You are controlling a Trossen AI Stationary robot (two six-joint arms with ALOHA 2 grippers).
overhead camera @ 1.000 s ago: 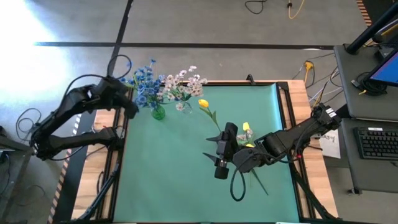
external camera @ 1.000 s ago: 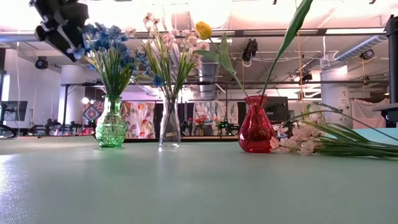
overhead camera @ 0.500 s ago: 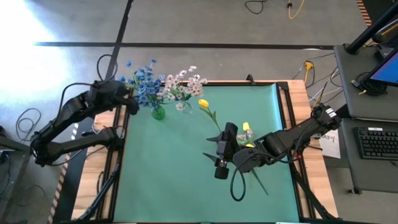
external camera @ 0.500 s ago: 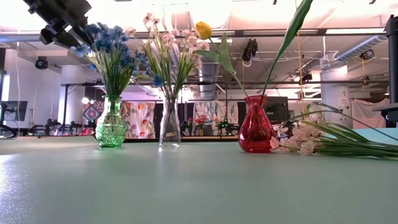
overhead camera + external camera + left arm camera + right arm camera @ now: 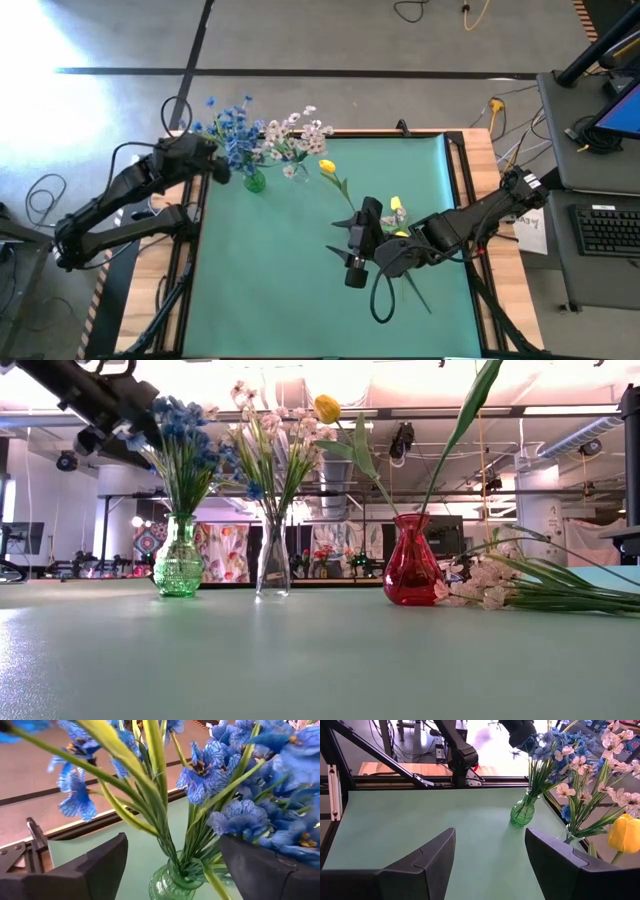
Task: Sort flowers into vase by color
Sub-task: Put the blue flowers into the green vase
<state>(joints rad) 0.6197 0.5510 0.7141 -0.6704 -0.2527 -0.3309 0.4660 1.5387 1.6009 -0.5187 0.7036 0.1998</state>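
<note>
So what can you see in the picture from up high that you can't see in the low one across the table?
Only the high view shows the right gripper, waiting open over the middle of the green mat, and the floor around the table. Only the low view shows the red vase from the side and the room behind. Both show the blue flowers in the green vase, with the left gripper next to them, and the yellow tulip.
</note>
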